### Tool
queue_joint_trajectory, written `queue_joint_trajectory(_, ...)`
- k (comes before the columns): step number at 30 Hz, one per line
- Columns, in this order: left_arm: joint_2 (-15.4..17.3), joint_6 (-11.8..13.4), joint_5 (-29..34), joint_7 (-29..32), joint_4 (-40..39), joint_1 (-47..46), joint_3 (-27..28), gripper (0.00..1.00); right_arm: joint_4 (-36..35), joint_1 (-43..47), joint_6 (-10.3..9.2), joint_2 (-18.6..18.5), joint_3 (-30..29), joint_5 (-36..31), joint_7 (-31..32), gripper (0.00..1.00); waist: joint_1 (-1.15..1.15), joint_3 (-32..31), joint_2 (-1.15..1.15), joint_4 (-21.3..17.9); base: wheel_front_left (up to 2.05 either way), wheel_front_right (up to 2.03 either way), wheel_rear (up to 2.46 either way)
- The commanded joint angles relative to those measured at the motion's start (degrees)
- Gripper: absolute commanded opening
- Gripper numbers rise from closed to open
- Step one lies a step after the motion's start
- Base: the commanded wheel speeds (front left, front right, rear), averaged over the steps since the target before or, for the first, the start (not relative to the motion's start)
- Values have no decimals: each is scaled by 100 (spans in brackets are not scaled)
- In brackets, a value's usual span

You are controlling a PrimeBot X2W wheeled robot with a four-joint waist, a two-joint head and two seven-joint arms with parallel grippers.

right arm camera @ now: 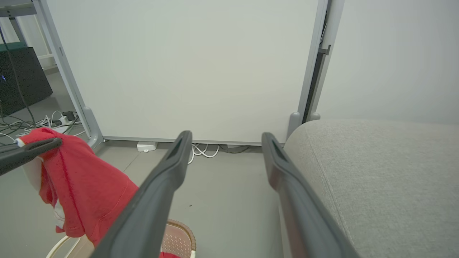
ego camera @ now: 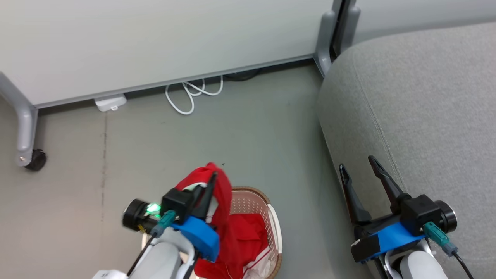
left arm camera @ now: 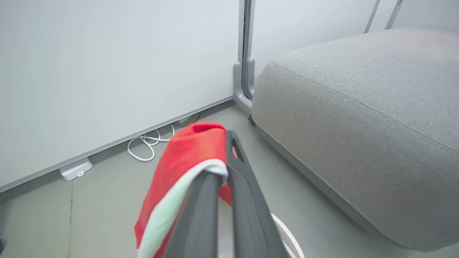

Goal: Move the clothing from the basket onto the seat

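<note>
My left gripper (ego camera: 212,179) is shut on a bright red garment with white trim (ego camera: 223,201), which hangs from the fingers above the basket (ego camera: 271,217). In the left wrist view the red cloth (left arm camera: 186,154) drapes over the closed fingers (left arm camera: 247,200). More red clothing (ego camera: 248,240) lies inside the cream basket with its brown rim. My right gripper (ego camera: 358,162) stands open and empty at the left edge of the grey seat (ego camera: 426,97). The right wrist view shows its spread fingers (right arm camera: 168,172), the hanging garment (right arm camera: 79,186) and the seat (right arm camera: 376,172).
A pale wall panel (ego camera: 155,38) on grey legs stands behind, with a castor (ego camera: 37,159) at the left. A white cable (ego camera: 192,95) and a white adapter (ego camera: 110,102) lie on the grey floor (ego camera: 252,135) by the panel's base.
</note>
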Motion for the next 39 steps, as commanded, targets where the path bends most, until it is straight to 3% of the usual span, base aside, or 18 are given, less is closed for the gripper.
queue_joint_trajectory(1,-11,-37,-123,-29,-168,-180,-298,0,41,113,3,-18,-6,-21,-26,100,1,-220,0,183,0,0,0)
queue_joint_trajectory(9,133,-26,-689,-13,-335,-665,-1232,0,97,279,3,-17,54,7,18,100,1,-569,0,369,0,0,0)
queue_joint_trajectory(18,169,-26,-1433,453,-348,-1400,-1984,0,81,455,3,-17,193,43,121,100,1,-874,0,476,0,0,0)
queue_joint_trajectory(39,-85,10,-1909,463,-15,-2057,-2319,0,3,540,3,-18,456,127,254,100,1,-978,0,494,0,0,0)
